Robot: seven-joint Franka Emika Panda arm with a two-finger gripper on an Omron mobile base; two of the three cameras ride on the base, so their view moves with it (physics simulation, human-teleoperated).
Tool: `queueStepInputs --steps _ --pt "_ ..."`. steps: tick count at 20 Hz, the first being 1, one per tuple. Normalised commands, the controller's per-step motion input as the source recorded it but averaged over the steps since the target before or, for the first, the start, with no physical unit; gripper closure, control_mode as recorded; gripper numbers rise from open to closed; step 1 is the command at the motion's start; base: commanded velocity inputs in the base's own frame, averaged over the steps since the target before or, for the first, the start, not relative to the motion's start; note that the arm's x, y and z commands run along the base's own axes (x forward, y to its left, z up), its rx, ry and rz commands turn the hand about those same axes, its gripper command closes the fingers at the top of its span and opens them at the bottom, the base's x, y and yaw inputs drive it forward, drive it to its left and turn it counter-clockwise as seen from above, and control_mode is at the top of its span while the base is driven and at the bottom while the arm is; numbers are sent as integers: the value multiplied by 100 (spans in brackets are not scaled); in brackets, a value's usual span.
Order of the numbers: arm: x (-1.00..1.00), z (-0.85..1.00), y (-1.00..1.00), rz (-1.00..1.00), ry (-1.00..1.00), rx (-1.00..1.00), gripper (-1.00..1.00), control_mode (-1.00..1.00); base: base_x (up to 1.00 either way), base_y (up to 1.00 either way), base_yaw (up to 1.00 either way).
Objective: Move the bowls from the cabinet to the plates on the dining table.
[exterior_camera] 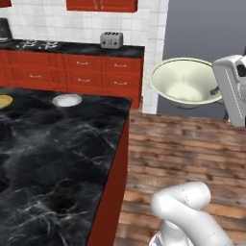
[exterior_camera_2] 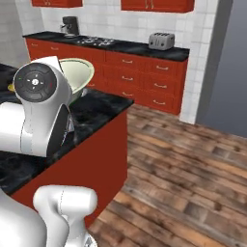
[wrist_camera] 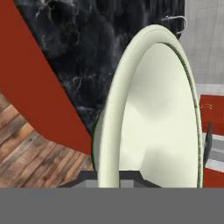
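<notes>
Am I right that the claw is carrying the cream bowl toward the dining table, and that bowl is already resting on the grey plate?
Not quite. The claw does hold the cream bowl by its rim, but the bowl is in the air beside the dining table, tilted only a little. The left base view shows the grey plate bare on the tabletop, well apart from the bowl.

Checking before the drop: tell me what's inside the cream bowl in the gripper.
The cream bowl, tilted only a little, shows a bare pale interior, nothing in it. The part of its inside near the gripper is hidden.
</notes>
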Motion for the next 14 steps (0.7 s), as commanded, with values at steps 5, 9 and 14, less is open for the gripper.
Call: queueStepInputs --steps 5,9,14 --pt "0 0 0 0 0 0 100 100 59 -6 37" --pt "0 0 0 0 0 0 100 100 59 -12 35" --pt "0 0 0 0 0 0 100 100 56 -14 36"
